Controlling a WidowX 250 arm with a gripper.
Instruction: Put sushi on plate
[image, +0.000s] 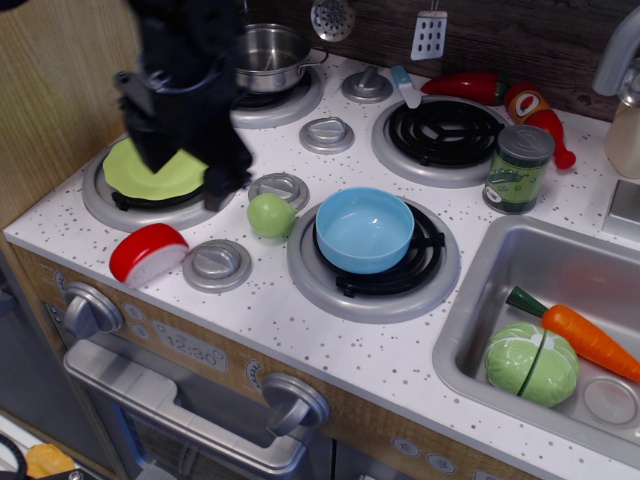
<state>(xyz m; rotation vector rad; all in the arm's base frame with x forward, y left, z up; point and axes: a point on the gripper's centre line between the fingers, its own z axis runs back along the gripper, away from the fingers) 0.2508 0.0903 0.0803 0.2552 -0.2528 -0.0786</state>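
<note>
Blurred black pincer (190, 160) overlaps flat lime plate (135, 170); glossy domed sushi (148, 253) nearby.

Oven clock (190, 352) — "12:30"

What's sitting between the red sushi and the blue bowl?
In the one camera view, a grey stove knob and the light green ball lie between the sushi and the blue bowl.
</note>
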